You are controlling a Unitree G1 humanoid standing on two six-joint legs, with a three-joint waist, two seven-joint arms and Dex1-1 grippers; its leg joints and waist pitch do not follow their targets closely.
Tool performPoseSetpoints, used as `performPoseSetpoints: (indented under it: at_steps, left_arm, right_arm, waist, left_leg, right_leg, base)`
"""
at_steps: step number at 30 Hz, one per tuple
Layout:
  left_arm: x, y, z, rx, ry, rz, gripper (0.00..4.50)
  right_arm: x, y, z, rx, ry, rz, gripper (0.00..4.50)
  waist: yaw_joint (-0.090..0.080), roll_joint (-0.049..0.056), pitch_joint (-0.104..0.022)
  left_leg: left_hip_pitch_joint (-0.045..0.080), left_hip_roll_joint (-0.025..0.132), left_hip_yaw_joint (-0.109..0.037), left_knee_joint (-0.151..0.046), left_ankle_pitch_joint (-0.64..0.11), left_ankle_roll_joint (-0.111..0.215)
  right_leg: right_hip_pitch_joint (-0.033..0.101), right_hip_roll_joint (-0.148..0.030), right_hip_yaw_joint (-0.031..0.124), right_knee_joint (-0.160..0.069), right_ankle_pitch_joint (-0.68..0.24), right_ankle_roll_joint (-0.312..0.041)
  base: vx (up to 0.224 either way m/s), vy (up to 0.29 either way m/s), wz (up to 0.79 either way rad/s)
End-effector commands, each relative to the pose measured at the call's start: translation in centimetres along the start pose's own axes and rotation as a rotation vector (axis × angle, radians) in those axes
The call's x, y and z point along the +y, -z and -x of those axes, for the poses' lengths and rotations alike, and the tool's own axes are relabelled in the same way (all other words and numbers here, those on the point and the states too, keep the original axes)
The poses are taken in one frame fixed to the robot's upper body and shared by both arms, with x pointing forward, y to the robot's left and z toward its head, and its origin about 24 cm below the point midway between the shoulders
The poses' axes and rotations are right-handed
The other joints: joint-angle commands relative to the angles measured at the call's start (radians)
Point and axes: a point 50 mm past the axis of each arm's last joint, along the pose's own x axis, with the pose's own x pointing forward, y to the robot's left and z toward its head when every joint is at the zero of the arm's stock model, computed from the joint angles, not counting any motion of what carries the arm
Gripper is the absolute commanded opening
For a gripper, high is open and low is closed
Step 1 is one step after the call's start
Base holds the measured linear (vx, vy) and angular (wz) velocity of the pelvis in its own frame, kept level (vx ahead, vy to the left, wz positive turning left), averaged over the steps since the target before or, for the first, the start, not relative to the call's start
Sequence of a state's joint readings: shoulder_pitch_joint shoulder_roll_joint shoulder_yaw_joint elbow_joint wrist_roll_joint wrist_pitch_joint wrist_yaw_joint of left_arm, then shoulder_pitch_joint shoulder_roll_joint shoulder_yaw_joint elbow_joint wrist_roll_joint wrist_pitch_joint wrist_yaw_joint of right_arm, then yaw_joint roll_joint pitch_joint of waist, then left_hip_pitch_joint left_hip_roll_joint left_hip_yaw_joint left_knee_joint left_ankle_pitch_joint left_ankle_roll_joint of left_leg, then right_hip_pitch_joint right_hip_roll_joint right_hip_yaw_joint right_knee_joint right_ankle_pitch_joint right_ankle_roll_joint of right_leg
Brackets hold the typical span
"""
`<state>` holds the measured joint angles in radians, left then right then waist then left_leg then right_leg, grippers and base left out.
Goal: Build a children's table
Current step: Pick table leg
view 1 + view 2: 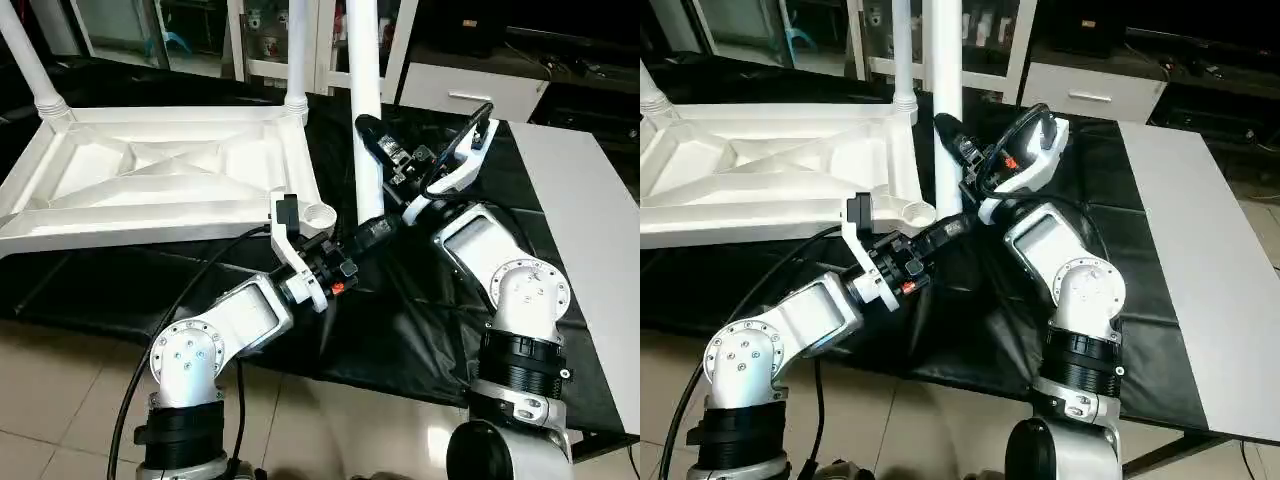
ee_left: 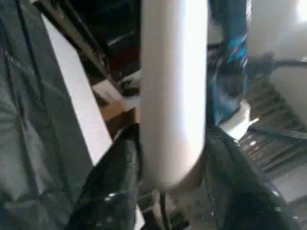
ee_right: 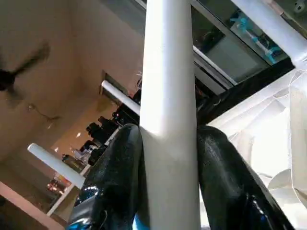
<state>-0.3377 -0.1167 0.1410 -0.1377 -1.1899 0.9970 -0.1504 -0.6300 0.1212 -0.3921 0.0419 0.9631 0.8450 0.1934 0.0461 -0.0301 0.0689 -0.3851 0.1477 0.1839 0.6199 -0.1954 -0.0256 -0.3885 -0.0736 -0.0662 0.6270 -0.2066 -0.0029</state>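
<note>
Both grippers, left (image 1: 372, 232) and right (image 1: 372, 140), clamped 1 upright leg (image 1: 366, 110) beside the empty socket (image 1: 318, 214) at the tabletop's (image 1: 150, 175) near corner; misalignment could jam or tip it.

We reach both silver forearms forward and inward. Our left black two-fingered gripper (image 1: 372, 228) clamps low on the upright white tapered leg (image 1: 365, 110); our right black two-fingered gripper (image 1: 372, 135) clamps it higher up, wrist bent.
</note>
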Motion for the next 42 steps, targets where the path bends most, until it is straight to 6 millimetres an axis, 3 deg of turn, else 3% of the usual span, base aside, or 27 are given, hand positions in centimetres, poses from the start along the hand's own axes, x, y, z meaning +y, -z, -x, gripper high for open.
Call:
performPoseSetpoints:
  at_steps: [1, 7, 8, 12, 19, 28, 30, 37, 42]
  left_arm:
    - [-1.0, 0.3, -0.8, -0.012, 0.051, -0.006, 2.46]
    - [-0.9, 0.2, -0.9, -0.013, 0.050, -0.015, 2.55]
    - [-0.9, 0.2, -1.0, -0.009, 0.053, -0.014, 2.27]
    - [-0.6, 0.2, -0.9, -0.013, 0.039, -0.005, 2.11]
    - [-0.2, -0.3, -0.9, -0.061, 0.014, -0.010, 1.46]
    - [-0.1, -0.6, 0.2, 0.008, -0.022, -0.149, 1.36]
    - [-0.1, -0.8, 0.3, 0.009, -0.021, -0.156, 1.36]
    - [-0.4, -1.0, 0.8, 0.038, -0.006, -0.201, 1.35]
    - [-1.1, -0.9, 1.6, 0.111, 0.041, -0.248, 1.35]
  right_arm:
    - [0.3, 0.3, -0.2, 0.020, -0.013, 0.005, 1.39]
    - [0.4, 0.4, -0.2, 0.023, -0.013, 0.005, 1.39]
    - [0.4, 0.4, -0.2, 0.023, -0.014, 0.005, 1.39]
    - [0.4, 0.4, -0.2, 0.023, -0.015, 0.007, 1.39]
    - [0.4, 0.4, -0.2, 0.025, -0.014, 0.009, 1.39]
    - [0.0, 0.2, -0.4, 0.014, 0.023, 0.054, 1.39]
    - [-0.1, 0.2, -0.4, 0.012, 0.027, 0.052, 2.08]
    - [-0.3, -0.2, -0.3, -0.014, 0.031, 0.036, 2.60]
    - [-1.1, -1.7, 0.3, -0.037, 0.070, 0.061, 3.05]
  waist:
    - [0.000, 0.009, -0.072]
    - [0.000, 0.012, -0.072]
    - [0.000, 0.012, -0.072]
    - [0.000, 0.012, -0.072]
    - [-0.001, 0.011, -0.072]
    - [-0.002, 0.012, -0.073]
    - [-0.003, 0.012, -0.072]
    - [-0.001, 0.015, -0.074]
    - [-0.001, 0.020, -0.074]
  left_leg:
    - [0.017, 0.076, -0.032, -0.086, -0.107, -0.070]
    - [0.018, 0.076, -0.032, -0.086, -0.112, -0.071]
    - [0.018, 0.076, -0.032, -0.086, -0.111, -0.072]
    - [0.017, 0.076, -0.032, -0.085, -0.106, -0.071]
    - [0.017, 0.076, -0.032, -0.085, -0.107, -0.068]
    - [0.017, 0.074, -0.032, -0.086, -0.104, -0.071]
    - [0.018, 0.076, -0.032, -0.086, -0.109, -0.072]
    - [0.020, 0.076, -0.032, -0.086, -0.104, -0.076]
    - [0.022, 0.073, -0.031, -0.084, -0.104, -0.082]
  right_leg:
    - [0.049, -0.072, 0.060, -0.071, -0.079, -0.129]
    - [0.048, -0.072, 0.060, -0.072, -0.088, -0.128]
    - [0.048, -0.072, 0.060, -0.073, -0.085, -0.128]
    - [0.050, -0.072, 0.060, -0.071, -0.075, -0.131]
    - [0.051, -0.072, 0.060, -0.071, -0.075, -0.133]
    - [0.050, -0.072, 0.059, -0.069, -0.071, -0.130]
    - [0.049, -0.072, 0.059, -0.069, -0.074, -0.137]
    - [0.049, -0.072, 0.058, -0.065, -0.058, -0.144]
    - [0.049, -0.069, 0.057, -0.063, -0.046, -0.146]
  base:
    - [0.000, 0.000, 0.00]
    - [0.000, 0.000, 0.00]
    - [0.000, 0.000, 0.00]
    - [0.000, 0.000, 0.00]
    - [0.000, 0.000, 0.00]
    - [0.000, 0.000, 0.00]
    - [0.000, 0.000, 0.00]
    - [0.000, 0.000, 0.00]
    - [0.000, 0.000, 0.00]
